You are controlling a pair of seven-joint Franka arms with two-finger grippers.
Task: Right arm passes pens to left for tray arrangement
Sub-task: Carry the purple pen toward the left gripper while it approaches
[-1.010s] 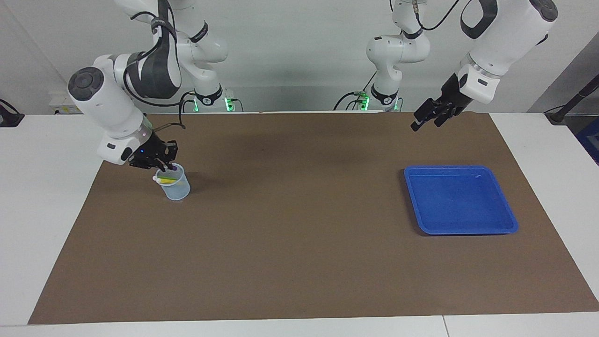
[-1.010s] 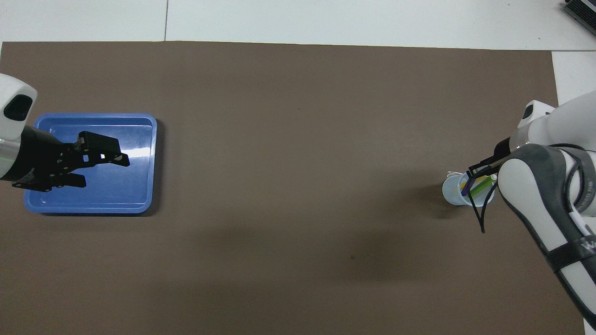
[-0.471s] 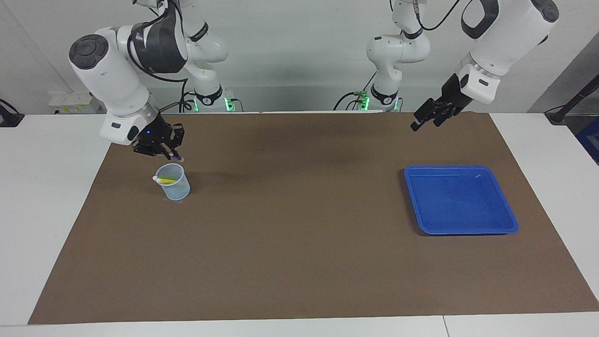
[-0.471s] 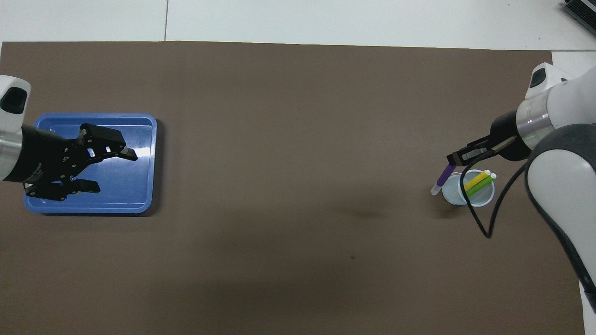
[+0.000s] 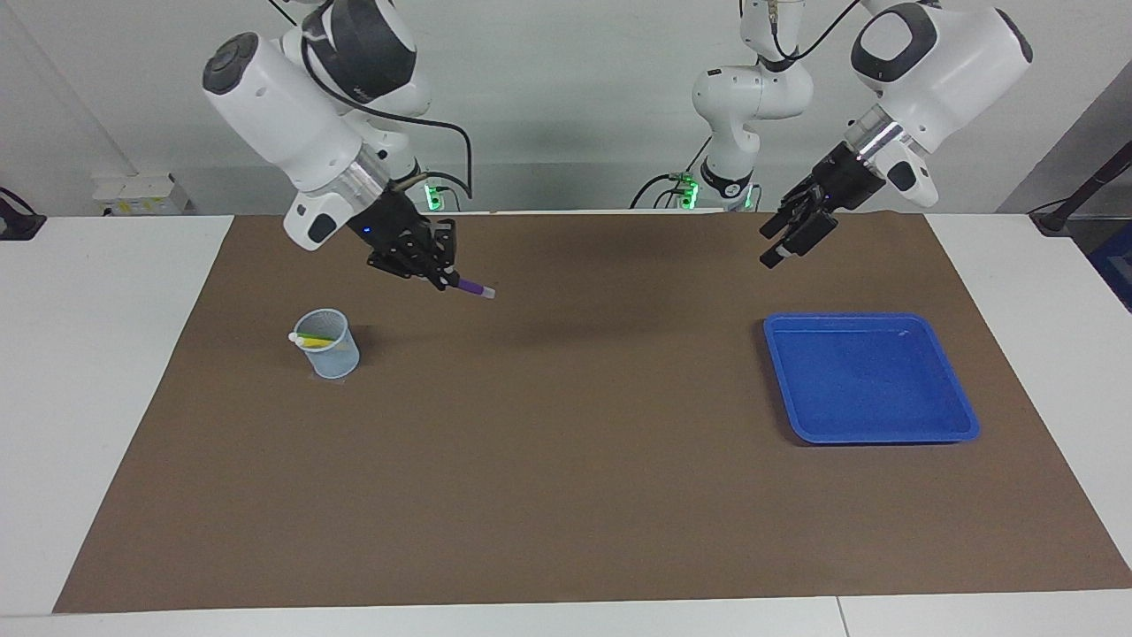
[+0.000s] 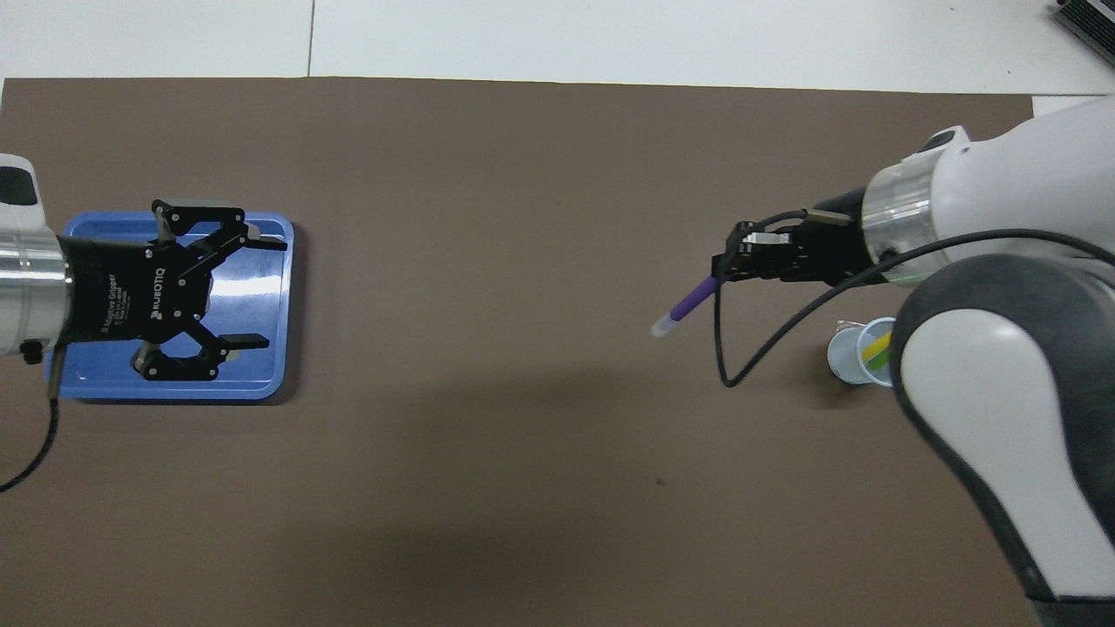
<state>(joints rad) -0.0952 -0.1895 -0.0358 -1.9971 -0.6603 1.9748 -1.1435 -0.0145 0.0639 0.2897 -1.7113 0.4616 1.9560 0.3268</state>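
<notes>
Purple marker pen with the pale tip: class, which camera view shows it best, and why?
The overhead view: the purple marker pen shows nearly full length, jutting from the shut right gripper. The facing view shows only a short foreshortened stub below the fingers, over the brown mat.

Right end effector (image 5: 442, 276) is clamped, raised and angled down toward mid-table; left end effector (image 6: 253, 292) hangs raised, spread wide.

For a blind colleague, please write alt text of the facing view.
The right hand holds a purple pen in the air over the brown mat, past a pale cup with more pens. The left hand waits open, raised near the blue tray.
</notes>
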